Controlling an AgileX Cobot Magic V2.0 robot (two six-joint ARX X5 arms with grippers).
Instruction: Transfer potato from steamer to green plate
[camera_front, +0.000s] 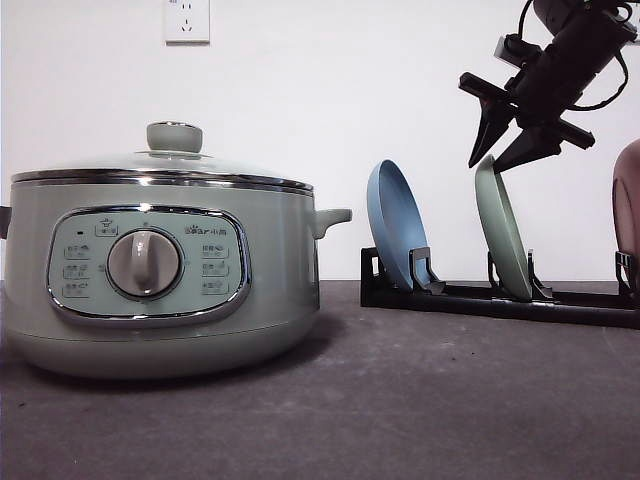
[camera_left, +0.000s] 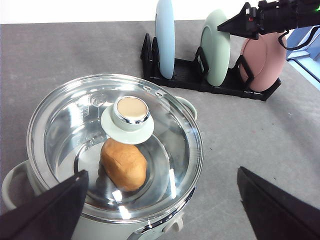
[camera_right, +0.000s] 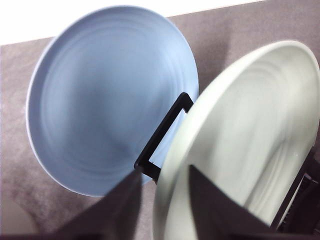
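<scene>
The potato (camera_left: 124, 165), orange-brown, lies inside the steamer (camera_front: 160, 270) and shows through its shut glass lid (camera_left: 65, 130), just under the lid knob (camera_left: 131, 112). My left gripper (camera_left: 162, 172) hovers above the steamer, wide open and holding nothing. The green plate (camera_front: 503, 235) stands on edge in a black rack (camera_front: 480, 298), between a blue and a pink plate. My right gripper (camera_front: 487, 166) hangs open at the green plate's top rim (camera_right: 250, 130). One of its fingers (camera_right: 120, 210) is on the green plate's back and the other on the plate's face.
The blue plate (camera_front: 397, 225) stands left of the green one in the rack, the pink plate (camera_front: 627, 215) right of it. The steamer has side handles (camera_front: 333, 217). Dark table (camera_front: 420, 400) lies open between steamer and rack. A white wall is behind.
</scene>
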